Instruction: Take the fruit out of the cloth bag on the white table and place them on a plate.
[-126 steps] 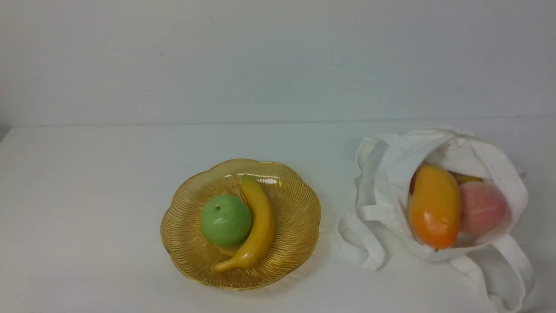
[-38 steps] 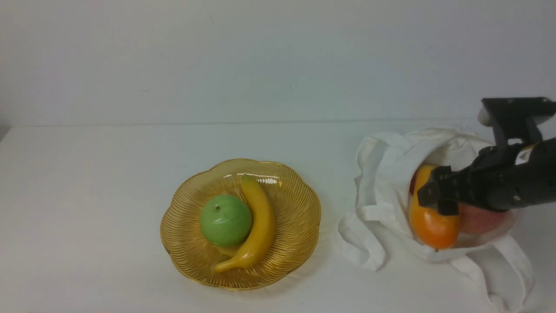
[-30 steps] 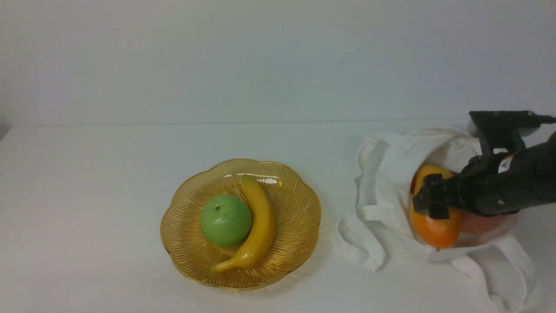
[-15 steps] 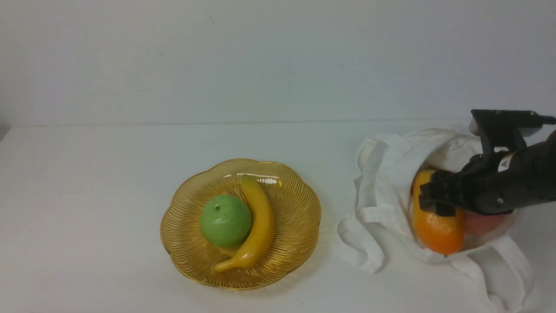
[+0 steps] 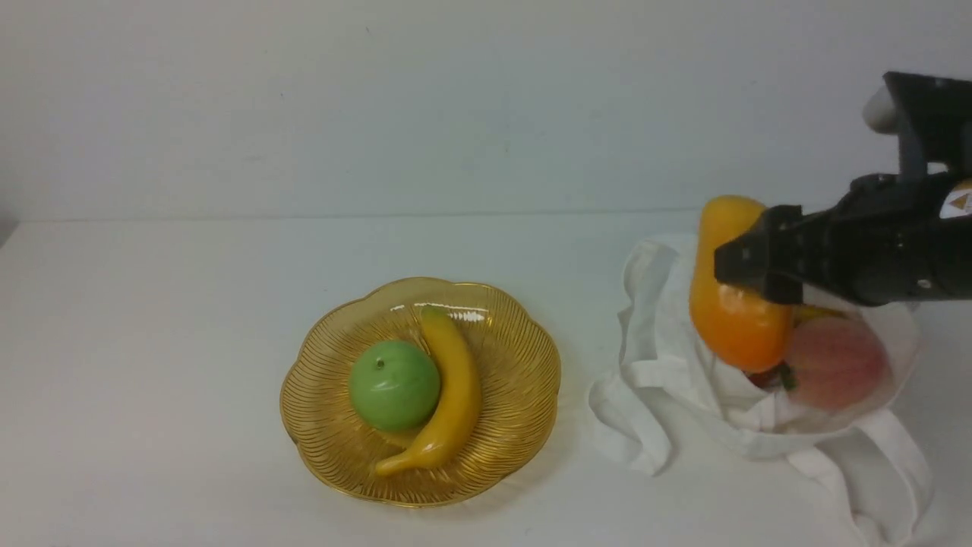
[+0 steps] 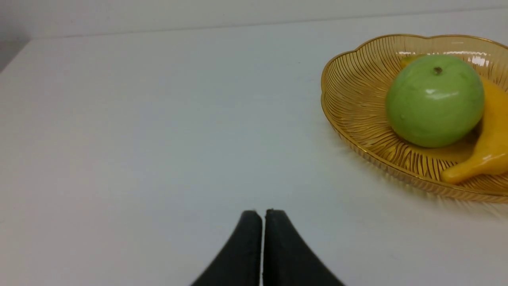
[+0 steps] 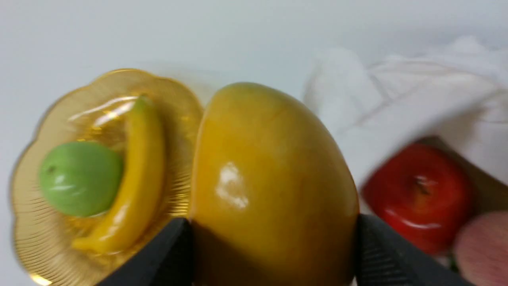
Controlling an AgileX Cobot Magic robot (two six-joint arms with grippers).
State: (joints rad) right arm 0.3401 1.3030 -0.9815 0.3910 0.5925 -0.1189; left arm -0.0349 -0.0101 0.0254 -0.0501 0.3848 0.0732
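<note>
My right gripper is shut on the orange-yellow mango and holds it in the air above the cloth bag; in the right wrist view the mango sits between both black fingers. The pink peach and red apple lie in the bag's mouth; a bit of a yellow fruit shows behind the peach. The amber plate stands left of the bag on the white table. My left gripper is shut and empty, low over the table beside the plate.
A green apple and a yellow banana lie on the plate. One of the bag's strap handles lies at its left, the other trails toward the front right corner. A white wall rises behind the table.
My right gripper came in over the bag, closed on the mango and has lifted it up and slightly left out of the bag. The red apple now shows.
</note>
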